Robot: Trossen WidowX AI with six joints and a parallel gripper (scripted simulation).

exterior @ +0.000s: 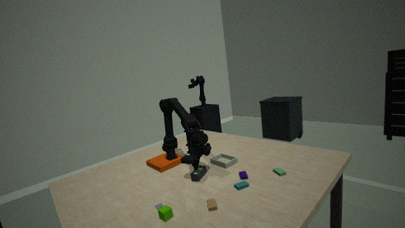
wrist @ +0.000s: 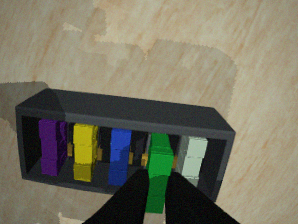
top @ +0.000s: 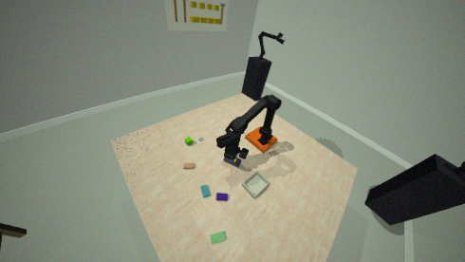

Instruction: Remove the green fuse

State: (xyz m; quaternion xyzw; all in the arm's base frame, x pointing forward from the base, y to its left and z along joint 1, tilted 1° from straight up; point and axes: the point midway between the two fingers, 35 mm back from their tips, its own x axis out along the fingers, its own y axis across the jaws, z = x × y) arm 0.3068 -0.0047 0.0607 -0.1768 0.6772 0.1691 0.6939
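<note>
Evidently the claw (top: 233,158) (exterior: 197,166) (wrist: 156,179) is pinching the green fuse (exterior: 197,170) (wrist: 160,171), its dark fingers closed against the two sides. The fuse is a saturated mid-green, blocky and narrow, with stepped faces; its nearer part runs down between the fingers and overlaps the near wall of the charcoal fuse block (top: 227,160) (exterior: 198,176) (wrist: 125,111) in the wrist view. It is over its place in the block, standing higher than its neighbours; whether its lower end is clear cannot be told.

On one side sits the blue fuse (wrist: 119,157), then the yellow fuse (wrist: 85,151) and the purple fuse (wrist: 51,147); on the other, close by, is the pale grey-green fuse (wrist: 193,157). Brassy contacts (wrist: 144,160) show beside the held fuse. The block's walls and these close neighbours hem it in.

The open grey tray (top: 256,184) (exterior: 223,166) lies near the block, well apart from the lime-green cube (top: 189,141) (exterior: 165,213). The teal block (top: 205,191) (exterior: 241,185) and indigo block (top: 222,196) (exterior: 243,175) lie near each other.

The green fuse looks roughly upright, the long axis of its top crossing the block's length, roughly in line with the other fuses' tops.
</note>
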